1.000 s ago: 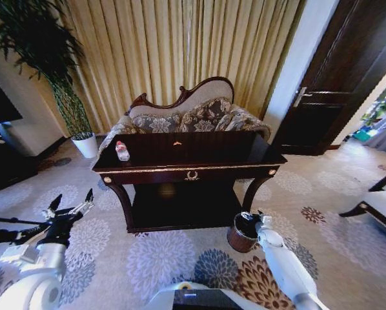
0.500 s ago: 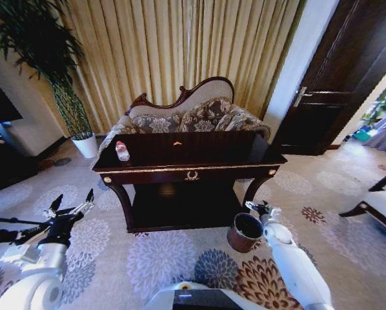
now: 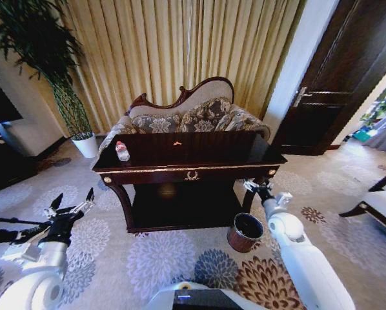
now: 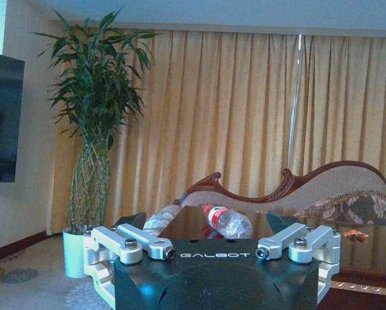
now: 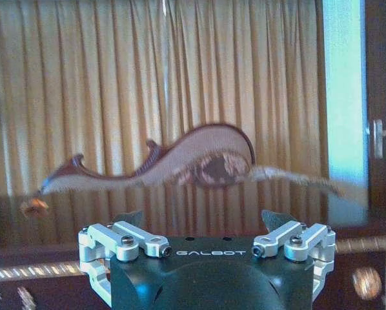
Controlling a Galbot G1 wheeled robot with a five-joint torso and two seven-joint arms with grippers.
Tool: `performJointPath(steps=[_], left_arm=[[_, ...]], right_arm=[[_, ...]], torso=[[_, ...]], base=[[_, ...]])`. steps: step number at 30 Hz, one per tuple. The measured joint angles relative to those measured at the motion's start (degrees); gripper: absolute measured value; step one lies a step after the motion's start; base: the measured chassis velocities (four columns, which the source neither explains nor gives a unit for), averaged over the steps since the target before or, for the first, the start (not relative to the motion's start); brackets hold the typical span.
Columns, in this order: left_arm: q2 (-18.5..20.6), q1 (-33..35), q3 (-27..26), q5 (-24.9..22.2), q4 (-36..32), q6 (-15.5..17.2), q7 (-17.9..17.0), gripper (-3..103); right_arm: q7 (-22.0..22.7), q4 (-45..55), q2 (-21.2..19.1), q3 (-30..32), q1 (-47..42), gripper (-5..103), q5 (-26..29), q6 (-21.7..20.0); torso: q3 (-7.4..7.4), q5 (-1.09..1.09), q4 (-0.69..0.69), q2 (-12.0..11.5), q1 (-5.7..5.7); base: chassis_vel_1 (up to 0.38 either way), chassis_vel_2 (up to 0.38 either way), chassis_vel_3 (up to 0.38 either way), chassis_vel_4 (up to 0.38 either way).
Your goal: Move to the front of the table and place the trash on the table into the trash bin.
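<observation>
Holding my left gripper [image 3: 71,201] raised beside the table [image 3: 199,169], fingers spread, I am judging it parked clear of the work. Lying at the table's left end: a bottle [image 3: 122,151], clear, red-labelled; mid-top, an orange scrap [image 3: 177,143], tiny. Hovering at the table's right front corner, above the bin [image 3: 244,232]: my right gripper [image 3: 256,186], fingers spread, likely reaching for trash.
</observation>
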Motion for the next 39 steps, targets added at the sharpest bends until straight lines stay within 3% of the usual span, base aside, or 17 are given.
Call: performJointPath(steps=[6, 20, 28, 39], left_arm=[[-0.4, -0.2, 0.0, -0.2, 0.1, 0.0, 0.0, 100], [0.4, -1.3, -0.9, -1.1, -1.3, 2.7, -1.3, 100], [1.0, -1.7, -2.6, -3.1, -3.0, 7.2, -1.9, 100], [1.3, -2.1, -2.6, -3.2, -2.7, 7.3, -1.8, 100]], right_arm=[[1.3, 8.3, -0.4, 1.6, -2.6, 100, 1.1, -2.9], [0.7, 8.9, -0.3, 1.1, -3.3, 100, -0.3, -3.5], [0.5, 8.1, -0.2, 1.1, -3.5, 100, -0.9, -3.4], [0.3, 7.6, -0.4, 1.1, -3.2, 100, -1.1, -3.0]], torso=[[0.0, 0.0, -0.01, 0.0, 0.0], [0.0, 0.01, -0.01, 0.0, 0.0], [0.0, 0.01, 0.0, 0.0, 0.0], [0.0, 0.0, -0.01, 0.0, -0.01]], base=[[0.0, 0.0, 0.0, 0.0], [0.0, 0.0, 0.0, 0.0], [0.0, 0.0, 0.0, 0.0], [-0.09, 0.086, 0.085, -0.086]])
